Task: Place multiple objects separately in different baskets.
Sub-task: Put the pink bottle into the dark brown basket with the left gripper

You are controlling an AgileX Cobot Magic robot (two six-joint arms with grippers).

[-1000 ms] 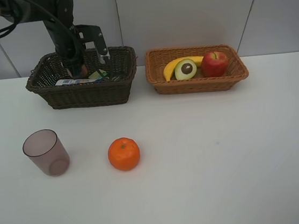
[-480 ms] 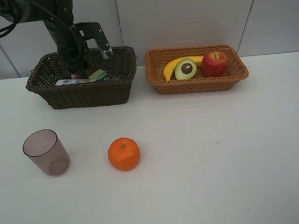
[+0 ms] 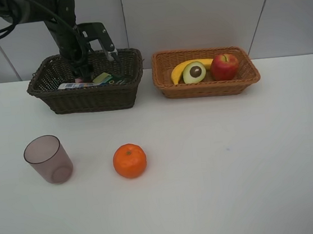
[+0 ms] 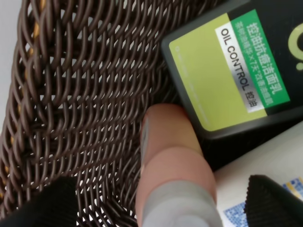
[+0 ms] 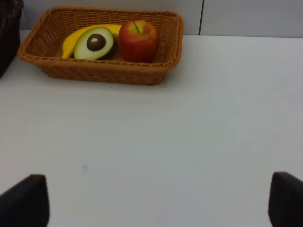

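While the left fingers (image 4: 40,205) stand apart inside the dark brown basket (image 3: 86,96), the small pink bottle (image 4: 173,175) lies loose between them, just beside the dark green pump bottle (image 4: 227,71). Likewise the right fingers (image 5: 23,201) stand apart, empty. Both the orange (image 3: 130,160) and mauve cup (image 3: 48,159) sit on the tabletop (image 3: 236,170).

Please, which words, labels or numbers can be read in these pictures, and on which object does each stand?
"OIL CONTROL": label of the dark green bottle, left wrist view.
Chinese characters beside it: too small to read surely.
Blue print on the white bottle: blurred and cut off.
Labels in the exterior high view: too small.
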